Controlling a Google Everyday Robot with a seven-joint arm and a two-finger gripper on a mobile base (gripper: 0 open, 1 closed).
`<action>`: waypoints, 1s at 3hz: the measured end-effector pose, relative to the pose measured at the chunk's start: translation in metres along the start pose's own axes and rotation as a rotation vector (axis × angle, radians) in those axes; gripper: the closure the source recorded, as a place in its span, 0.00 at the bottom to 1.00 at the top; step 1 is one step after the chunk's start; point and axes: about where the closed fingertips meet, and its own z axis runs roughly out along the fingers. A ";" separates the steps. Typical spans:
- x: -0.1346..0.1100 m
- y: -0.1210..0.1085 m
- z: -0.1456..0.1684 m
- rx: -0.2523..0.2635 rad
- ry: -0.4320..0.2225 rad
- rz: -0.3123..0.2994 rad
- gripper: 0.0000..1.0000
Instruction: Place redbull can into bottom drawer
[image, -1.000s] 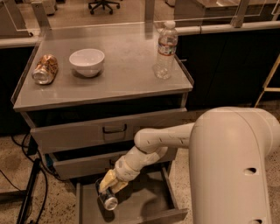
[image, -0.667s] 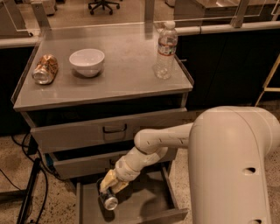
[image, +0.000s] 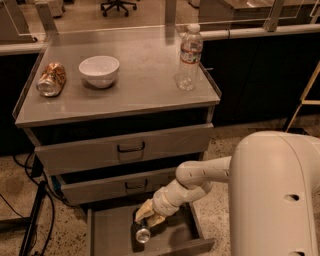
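Observation:
The redbull can (image: 142, 233) is inside the pulled-out bottom drawer (image: 111, 234), near the middle of its floor, with its shiny silver top turned up toward the camera. My gripper (image: 148, 216) reaches down into the drawer and sits right at the can's upper far side, touching or nearly touching it. The pale arm comes in from the lower right and hides part of the drawer's right side.
On the cabinet top (image: 145, 90) lie an orange-copper can (image: 51, 79) on its side, a white bowl (image: 99, 70) and an upright water bottle (image: 189, 56). The top drawer (image: 131, 147) and middle drawer (image: 136, 185) are closed. Cables run on the floor at left.

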 end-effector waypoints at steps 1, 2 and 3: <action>0.000 0.000 0.000 0.000 0.000 0.000 1.00; -0.019 -0.024 0.012 -0.017 -0.045 0.080 1.00; -0.038 -0.054 0.022 -0.016 -0.090 0.172 1.00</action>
